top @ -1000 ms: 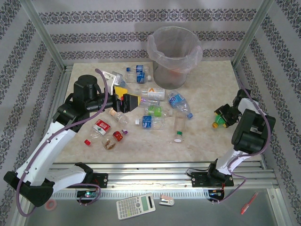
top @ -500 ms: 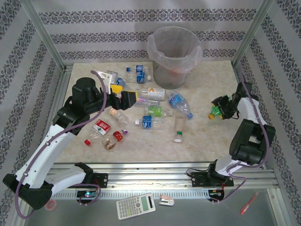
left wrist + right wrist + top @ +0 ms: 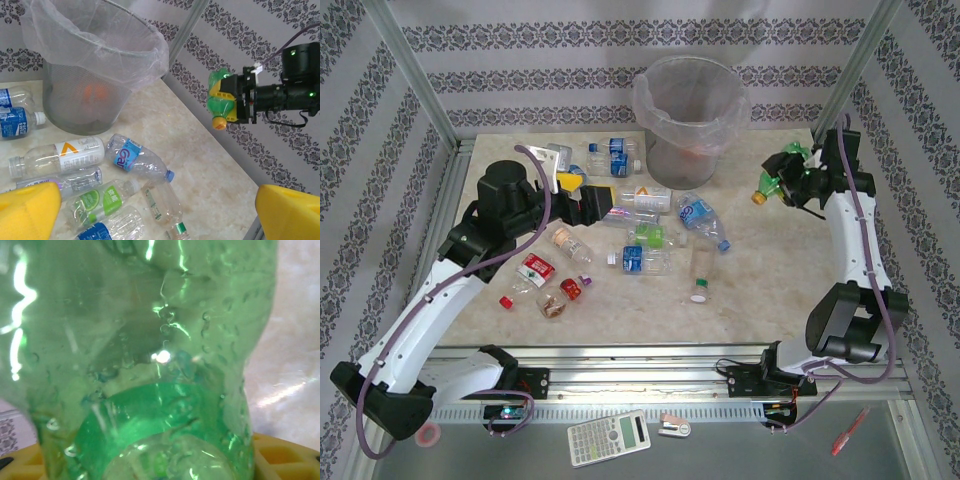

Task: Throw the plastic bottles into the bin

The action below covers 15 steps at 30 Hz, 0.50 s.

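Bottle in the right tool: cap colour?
Orange cap on a green bottle; best in the left wrist view.

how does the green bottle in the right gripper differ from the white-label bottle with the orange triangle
The green bottle is green-tinted with an orange cap; the white-label bottle is clear. The green bottle is held in the air by the right gripper, cap downward; the white-label bottle lies on its side on the table. Both are plastic bottles outside the bin.
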Available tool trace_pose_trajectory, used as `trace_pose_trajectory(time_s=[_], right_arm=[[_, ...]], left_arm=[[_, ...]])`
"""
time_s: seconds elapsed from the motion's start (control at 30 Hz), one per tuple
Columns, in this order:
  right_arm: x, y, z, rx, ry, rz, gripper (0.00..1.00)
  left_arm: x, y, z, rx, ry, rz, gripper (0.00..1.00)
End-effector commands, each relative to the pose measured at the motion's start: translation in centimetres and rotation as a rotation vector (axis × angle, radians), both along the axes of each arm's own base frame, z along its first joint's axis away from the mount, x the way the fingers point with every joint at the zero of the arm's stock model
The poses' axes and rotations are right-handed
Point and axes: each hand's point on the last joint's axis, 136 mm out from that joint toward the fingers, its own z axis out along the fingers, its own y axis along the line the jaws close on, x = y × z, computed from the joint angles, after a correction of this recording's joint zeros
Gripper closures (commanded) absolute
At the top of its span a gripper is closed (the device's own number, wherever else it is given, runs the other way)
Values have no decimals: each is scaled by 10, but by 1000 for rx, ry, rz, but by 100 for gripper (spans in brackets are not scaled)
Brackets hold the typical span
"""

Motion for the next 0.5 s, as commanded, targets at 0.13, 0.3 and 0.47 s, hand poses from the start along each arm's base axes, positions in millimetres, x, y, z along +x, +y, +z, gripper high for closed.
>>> trace_pose_trajectory(time_s=[0.13, 0.3, 0.47], right_arm=[[12, 28, 70, 69, -151, 50, 60], [24, 46, 102, 122, -258, 81, 61], [40, 61, 140, 206, -390, 90, 61]], left_arm=[[3, 0, 8, -19, -23, 27, 0], [6, 2, 6, -14, -18, 44, 0], [9, 1, 2, -12, -9, 50, 0]])
